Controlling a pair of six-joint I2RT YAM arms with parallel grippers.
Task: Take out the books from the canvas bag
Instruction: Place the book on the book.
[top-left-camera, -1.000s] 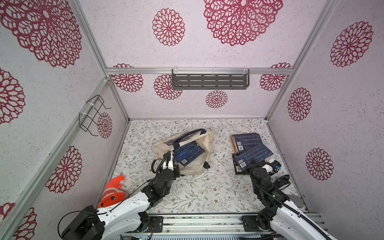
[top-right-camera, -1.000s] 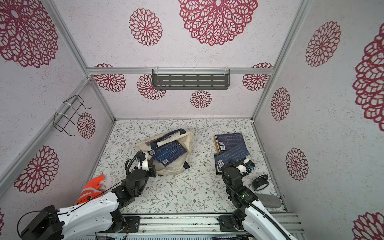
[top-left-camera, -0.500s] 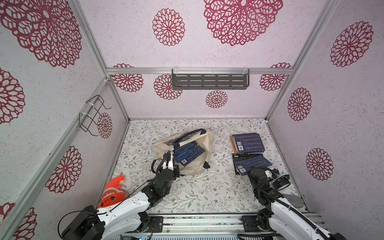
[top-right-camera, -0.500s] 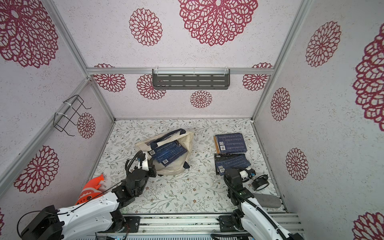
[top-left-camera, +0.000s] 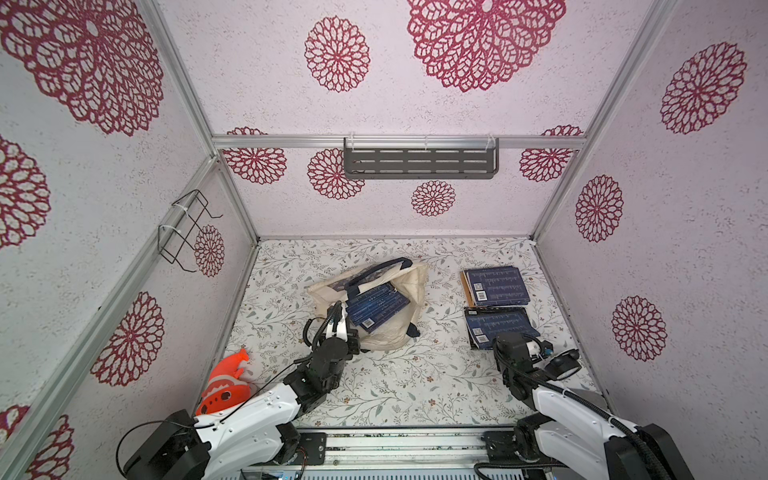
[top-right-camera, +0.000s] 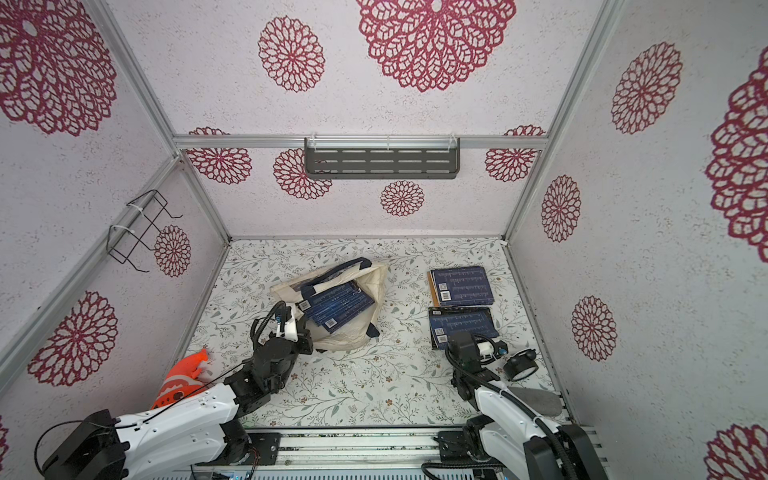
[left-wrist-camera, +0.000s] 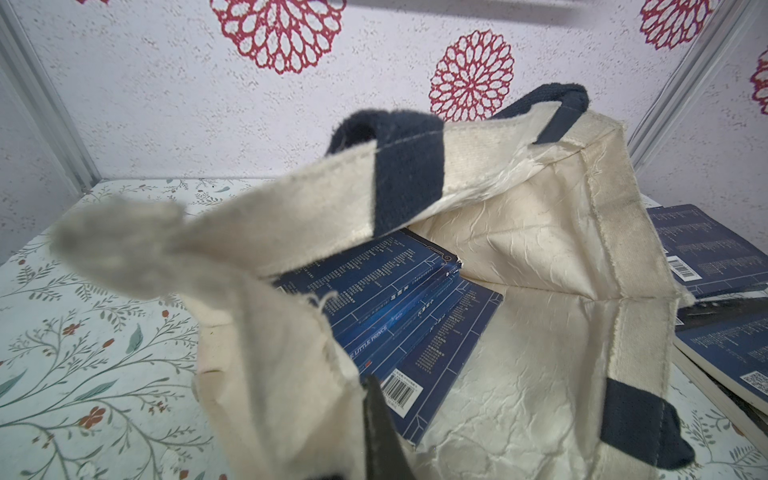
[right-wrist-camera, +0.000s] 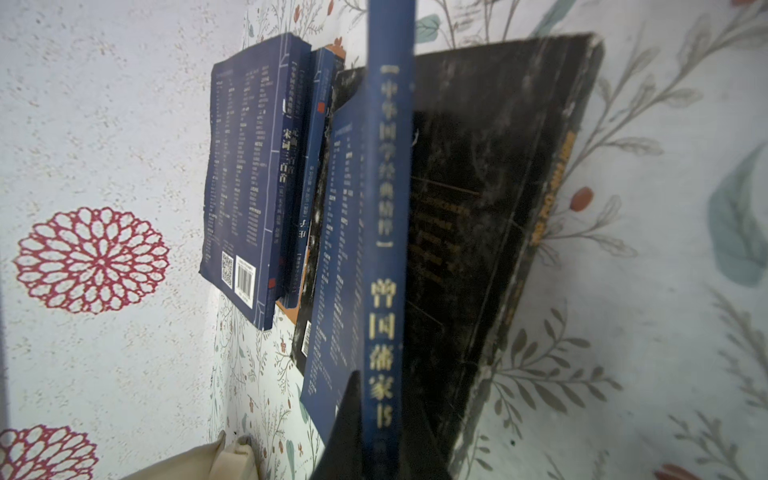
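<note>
The cream canvas bag (top-left-camera: 399, 332) (top-right-camera: 353, 336) lies mid-table with its mouth open. My left gripper (top-left-camera: 338, 318) (top-right-camera: 291, 322) (left-wrist-camera: 361, 419) is shut on its near rim and holds that rim up. Inside the canvas bag (left-wrist-camera: 540, 374) lie dark blue books (top-left-camera: 376, 307) (top-right-camera: 334, 305) (left-wrist-camera: 399, 316). To the right, my right gripper (top-left-camera: 505, 338) (top-right-camera: 463, 338) (right-wrist-camera: 384, 399) is shut on a dark blue book (top-left-camera: 500, 324) (right-wrist-camera: 386, 208). That book rests on a black book (right-wrist-camera: 490, 187). A further stack of books (top-left-camera: 496, 284) (top-right-camera: 461, 284) (right-wrist-camera: 245, 187) lies behind it.
An orange toy (top-left-camera: 226, 386) lies by the left wall near the front. A black round object (top-left-camera: 565, 365) and a grey pad (top-right-camera: 536, 401) sit at the front right. A wire rack (top-left-camera: 187, 230) hangs on the left wall, a grey shelf (top-left-camera: 419, 162) on the back wall.
The right arm drew back toward the front. Its blue book went from slanting across both stacks to lying square on the near one. The left arm and the bag stayed still.
</note>
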